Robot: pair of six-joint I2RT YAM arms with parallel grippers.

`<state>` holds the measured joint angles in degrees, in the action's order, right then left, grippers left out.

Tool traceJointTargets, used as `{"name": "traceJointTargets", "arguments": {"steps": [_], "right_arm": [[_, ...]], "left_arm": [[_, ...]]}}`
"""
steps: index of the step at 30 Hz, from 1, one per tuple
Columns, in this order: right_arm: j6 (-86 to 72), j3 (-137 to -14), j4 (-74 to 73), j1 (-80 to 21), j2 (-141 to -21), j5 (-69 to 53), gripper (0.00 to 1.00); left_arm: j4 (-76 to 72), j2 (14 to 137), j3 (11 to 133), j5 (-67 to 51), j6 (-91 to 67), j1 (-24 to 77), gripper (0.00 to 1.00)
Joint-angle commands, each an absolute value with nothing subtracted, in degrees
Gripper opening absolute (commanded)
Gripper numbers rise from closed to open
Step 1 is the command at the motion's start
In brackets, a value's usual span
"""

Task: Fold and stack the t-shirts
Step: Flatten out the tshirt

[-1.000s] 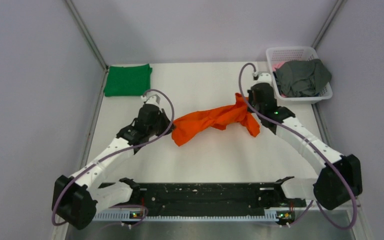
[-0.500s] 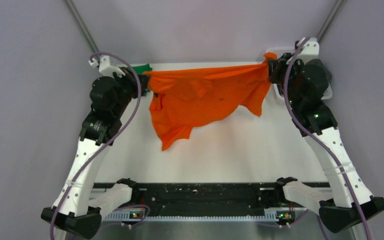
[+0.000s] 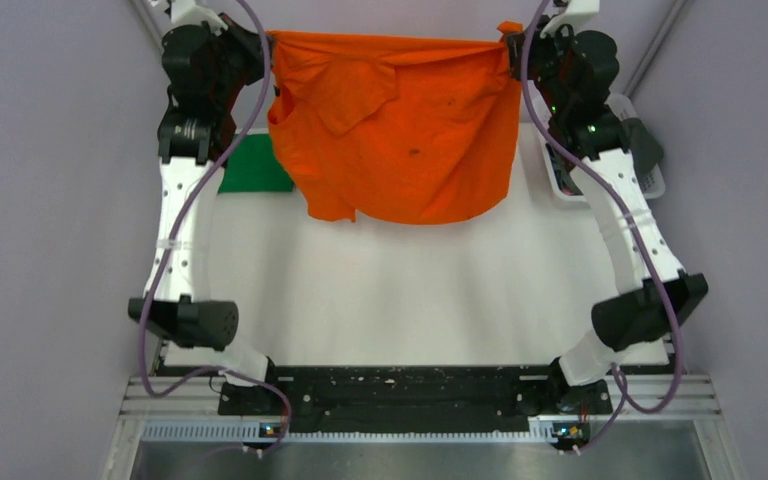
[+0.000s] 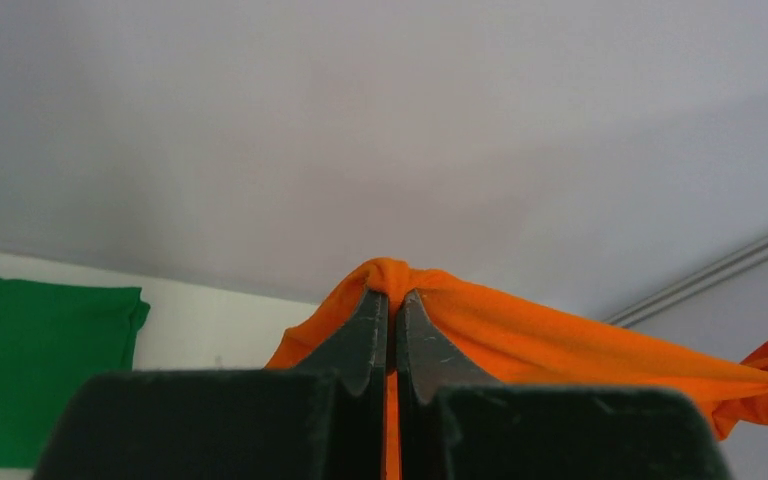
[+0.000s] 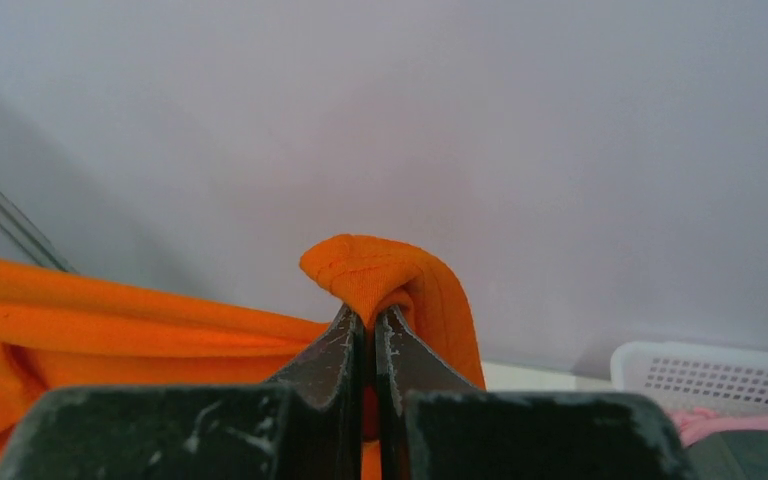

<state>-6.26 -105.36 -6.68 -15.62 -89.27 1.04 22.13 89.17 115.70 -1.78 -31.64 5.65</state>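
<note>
Together we hold the orange t-shirt (image 3: 400, 130) taut across the frame's top, left gripper (image 3: 272, 46) and right gripper (image 3: 506, 46) clamped on its corners.

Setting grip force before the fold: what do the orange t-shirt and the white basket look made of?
The orange t-shirt looks like thin, soft knit cloth, likely cotton jersey, with a matte finish. It hangs limp and bunches where the left hand and right hand pinch it. The basket appears to be rigid white plastic, smooth, with a moulded lattice wall.
</note>
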Motion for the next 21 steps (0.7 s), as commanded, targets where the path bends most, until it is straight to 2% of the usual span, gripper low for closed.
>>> {"name": "traceJointTargets", "arguments": {"steps": [1, 4, 6, 9, 13, 18, 21], "right_arm": [[-10.45, -118.22, -4.79, -10.79, -97.67, -5.4, 0.0], [-10.36, -127.3, -7.69, -10.7, -101.96, -8.24, 0.0], [-10.13, -129.6, -9.25, -10.7, -102.24, -8.85, 0.0], [-8.97, -123.29, -10.72, -10.65, -97.58, -9.9, 0.0], [-8.99, -107.9, -19.09, -10.64, -88.58, -9.93, 0.0], [-18.55, -77.0, -24.71, -10.65, -73.47, -8.12, 0.0], [-24.08, -65.18, -33.0, -10.67, -68.24, -2.77, 0.04]], "left_arm": [[23.99, 100.53, 135.17, -7.4, -31.63, 2.62, 0.0], [24.04, 107.06, 146.23, -12.14, -33.74, 1.2, 0.0], [22.06, 106.45, 145.28, -13.63, -35.32, 0.39, 0.0], [21.45, 101.52, 138.39, -15.72, -33.73, -0.95, 0.0], [27.42, 92.84, 122.79, -14.7, -28.42, -1.12, 0.0], [33.27, 83.16, 92.65, -15.3, -28.69, -1.14, 0.0], [34.72, 80.91, 74.44, -14.59, -30.77, -1.14, 0.0]]}}
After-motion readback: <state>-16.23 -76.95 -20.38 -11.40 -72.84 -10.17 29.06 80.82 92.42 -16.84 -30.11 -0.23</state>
